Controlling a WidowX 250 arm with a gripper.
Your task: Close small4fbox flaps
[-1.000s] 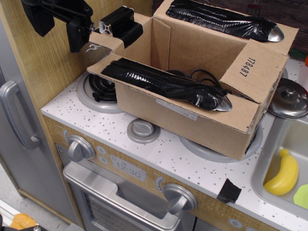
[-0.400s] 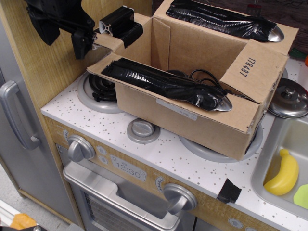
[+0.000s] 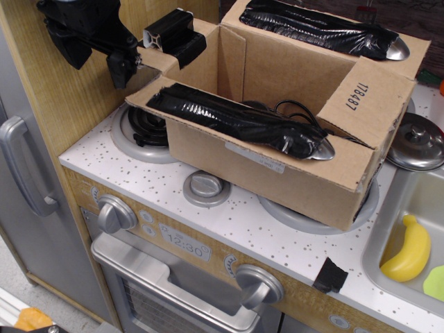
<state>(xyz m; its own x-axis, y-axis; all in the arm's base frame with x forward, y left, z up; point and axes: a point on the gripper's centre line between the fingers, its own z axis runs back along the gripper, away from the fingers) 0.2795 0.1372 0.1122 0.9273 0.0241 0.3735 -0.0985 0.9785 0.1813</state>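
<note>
Moved: gripper [image 3: 123, 64] shifts right and slightly down since the earlier frames, now just beside the left short flap [image 3: 161, 54] at upper left of frame; box itself unchanged.
Meaning: judged as the approach to the first flap; no flap folded yet, task barely begun.
Fingers: dark and spread wide apart, one near the flap edge.
Task thing: small4fbox [image 3: 277, 132] sits centre frame on the toy stove top [image 3: 173, 191], over the burners.
Flaps: all four open; near long flap [image 3: 229, 118] and far long flap [image 3: 319, 28] carry crinkled black tape; right short flap [image 3: 361, 94] reads 178487.
Box contents: black cable [image 3: 295, 109] visible inside, rest hidden.
Sink [image 3: 395, 208]: lower right, holds yellow banana [image 3: 408, 251] and a green item, partly cut off.
Outward: pot lid [image 3: 416, 141] at right, black tape scrap [image 3: 330, 275] on the front edge.
</note>
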